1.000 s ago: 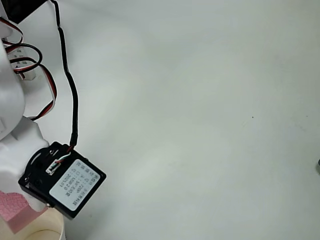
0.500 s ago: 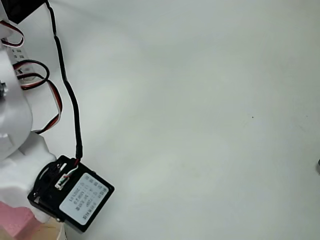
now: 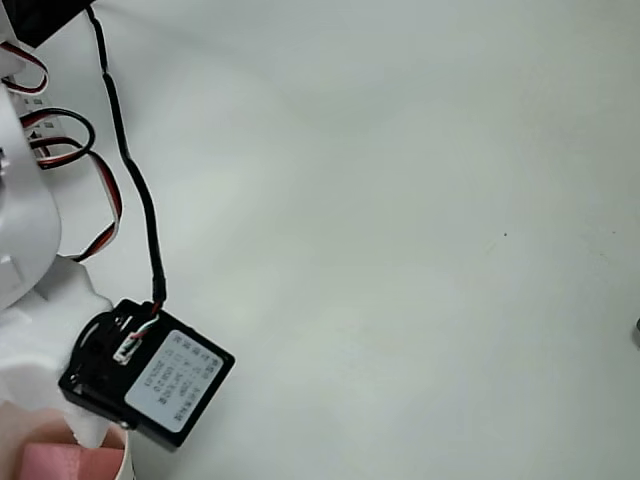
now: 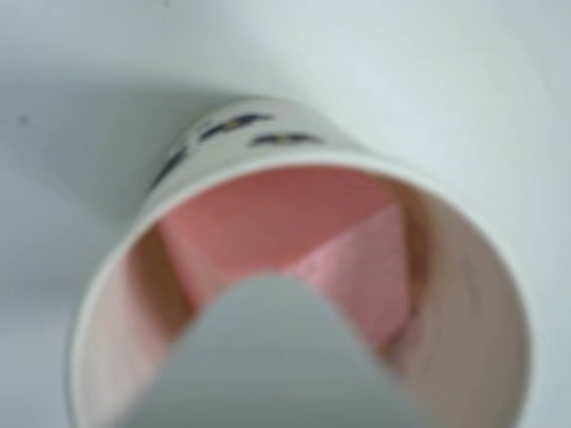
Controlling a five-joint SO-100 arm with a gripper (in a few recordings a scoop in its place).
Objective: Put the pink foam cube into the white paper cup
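End effector above the cup, cube already inside the mouth

The end effector (image 4: 268,357) hangs over the white paper cup (image 4: 464,267) at the bottom left corner of the tabletop (image 3: 420,200); whether its jaws grip or are parted I cannot tell. The pink foam cube (image 4: 357,267) sits tilted inside the cup. The step looks like the release; next, I judge, opening fully and lifting straight up, without tipping the cup.
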